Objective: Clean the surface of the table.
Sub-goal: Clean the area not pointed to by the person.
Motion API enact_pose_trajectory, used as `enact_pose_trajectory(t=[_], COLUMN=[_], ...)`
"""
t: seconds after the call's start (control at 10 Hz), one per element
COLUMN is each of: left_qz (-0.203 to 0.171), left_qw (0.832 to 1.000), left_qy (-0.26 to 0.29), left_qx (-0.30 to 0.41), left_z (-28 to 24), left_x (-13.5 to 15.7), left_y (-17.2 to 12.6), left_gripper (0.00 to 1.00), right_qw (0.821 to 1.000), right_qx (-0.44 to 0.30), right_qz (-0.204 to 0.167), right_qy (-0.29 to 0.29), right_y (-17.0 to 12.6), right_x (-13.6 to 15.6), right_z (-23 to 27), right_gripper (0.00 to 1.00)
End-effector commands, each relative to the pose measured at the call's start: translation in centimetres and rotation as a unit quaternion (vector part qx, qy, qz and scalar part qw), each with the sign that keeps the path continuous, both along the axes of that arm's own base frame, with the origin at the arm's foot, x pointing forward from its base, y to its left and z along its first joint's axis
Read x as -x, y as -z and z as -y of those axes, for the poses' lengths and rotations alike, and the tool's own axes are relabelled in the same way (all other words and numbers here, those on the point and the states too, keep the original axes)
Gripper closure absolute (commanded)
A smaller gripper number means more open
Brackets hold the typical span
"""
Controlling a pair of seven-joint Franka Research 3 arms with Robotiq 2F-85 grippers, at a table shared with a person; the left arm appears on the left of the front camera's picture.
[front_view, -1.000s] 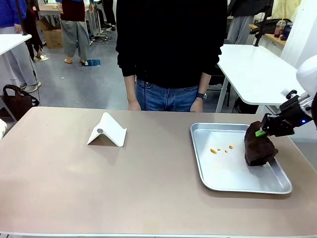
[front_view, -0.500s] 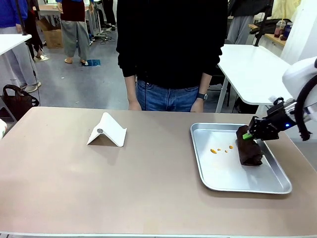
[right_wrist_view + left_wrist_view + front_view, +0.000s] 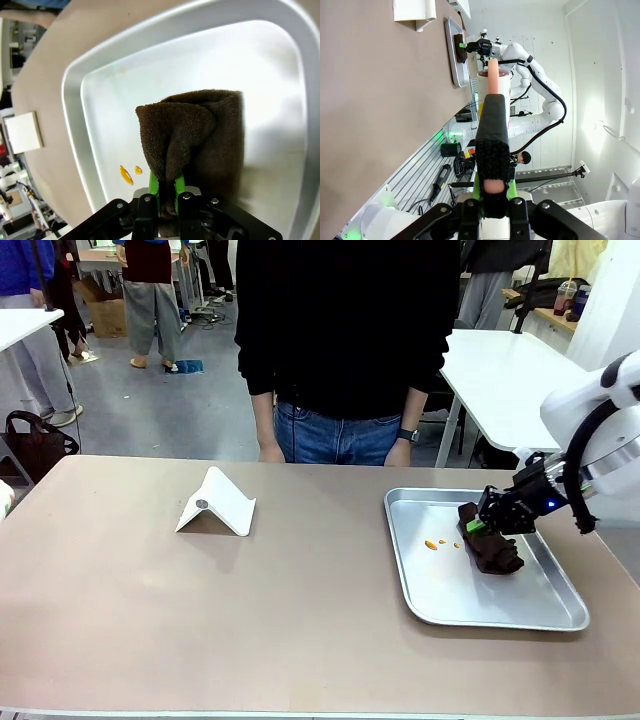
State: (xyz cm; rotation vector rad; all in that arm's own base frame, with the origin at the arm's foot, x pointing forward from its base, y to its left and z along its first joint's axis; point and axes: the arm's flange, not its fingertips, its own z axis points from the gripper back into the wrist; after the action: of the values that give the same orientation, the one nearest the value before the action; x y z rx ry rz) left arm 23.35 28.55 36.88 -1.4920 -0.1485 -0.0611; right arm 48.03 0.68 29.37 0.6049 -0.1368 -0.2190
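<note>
A: What's behind?
B: Grey floor point(image 3: 150, 410), a white table point(image 3: 510, 390) at right, a second table point(image 3: 20, 325) at left.
A: On the floor?
B: A dark bag point(image 3: 35, 445) at left; a box point(image 3: 105, 315) farther back.
A: The wall point(image 3: 600, 75)?
B: White, bright.

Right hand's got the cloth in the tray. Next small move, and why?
Probably slide the right hand toward picture left, dragging the brown cloth over the orange spots: they lie on the tray floor just beside the cloth, not yet wiped.
</note>
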Motion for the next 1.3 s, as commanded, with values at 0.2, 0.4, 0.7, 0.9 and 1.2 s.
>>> enact_pose_trajectory(t=[0.2, 0.4, 0.7, 0.9, 1.2], left_qz=[-0.004, -0.004, -0.004, -0.004, -0.004], left_qw=[1.0, 1.0, 1.0, 1.0, 1.0], left_qy=[-0.001, -0.001, -0.001, -0.001, -0.001], left_qx=[0.003, 0.003, 0.003, 0.003, 0.003], left_z=[0.0, 0.0, 0.0, 0.0, 0.0], left_x=[0.2, 0.2, 0.2, 0.2, 0.2], left_y=[-0.5, -0.5, -0.5, -0.5, -0.5], left_gripper=[0.8, 0.8, 0.8, 0.8, 0.8], right_qw=[0.999, 0.997, 0.992, 0.989, 0.992], right_qx=[-0.027, -0.025, -0.01, 0.0, 0.0], right_qz=[0.004, -0.003, -0.018, -0.021, -0.015], right_qy=[-0.035, -0.073, -0.128, -0.144, -0.126], right_y=[2.1, 2.6, 3.2, 3.3, 2.9], right_x=[0.0, 0.2, 1.2, 1.7, 1.3], right_z=[-4.4, -7.7, -11.3, -12.3, -11.4], right_gripper=[0.86, 0.86, 0.86, 0.86, 0.86])
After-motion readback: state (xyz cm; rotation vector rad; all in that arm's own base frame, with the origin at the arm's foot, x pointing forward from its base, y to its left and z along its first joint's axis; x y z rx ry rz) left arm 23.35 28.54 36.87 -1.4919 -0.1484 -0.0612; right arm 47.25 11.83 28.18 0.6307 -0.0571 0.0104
